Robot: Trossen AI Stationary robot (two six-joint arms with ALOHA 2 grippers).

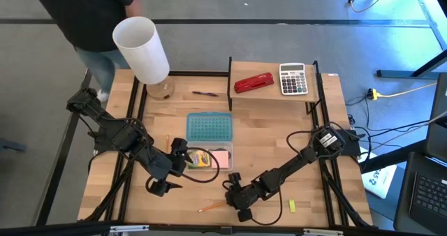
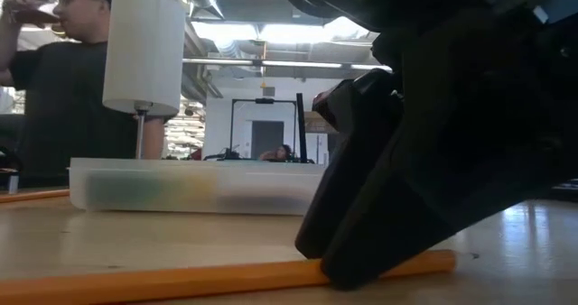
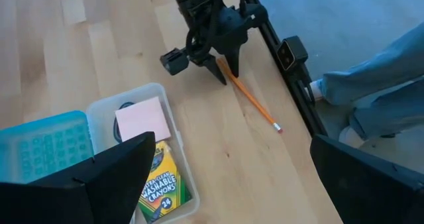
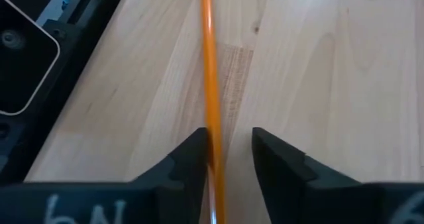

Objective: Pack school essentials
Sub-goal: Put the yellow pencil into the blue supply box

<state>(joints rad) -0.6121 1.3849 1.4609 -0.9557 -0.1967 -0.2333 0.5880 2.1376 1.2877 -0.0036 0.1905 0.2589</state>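
An orange pencil (image 1: pixel 211 207) lies flat on the table near its near edge. My right gripper (image 1: pixel 235 196) is open and stands low over it, one finger on each side of the pencil (image 4: pixel 209 78). My left gripper (image 1: pixel 166 179) is open and empty, beside the near left corner of a clear box (image 1: pixel 225 165). The box holds the green-yellow crayon box (image 3: pixel 161 184) and the pink sticky-note pad (image 3: pixel 142 118). A second orange pencil (image 1: pixel 167 139), a tiny yellow block (image 1: pixel 292 206) and a thin dark-red pen (image 1: pixel 204 93) lie loose on the table. My right gripper comes at the pencil slanting down from above, and the pencil runs between the two fingers. The pencil's shaft (image 4: pixel 212 134) lies against the inner side of one finger (image 4: pixel 192 161). The other finger (image 4: pixel 275 161) stands apart from it. The pencil rests on the table.
A teal lid (image 1: pixel 209 128) lies just beyond the clear box. A red stapler (image 1: pixel 253 82) and a grey calculator (image 1: pixel 293 79) sit on a raised board at the far right. A white lamp (image 1: pixel 142 49) stands at the far left, with a person (image 2: pixel 54 79) behind it.
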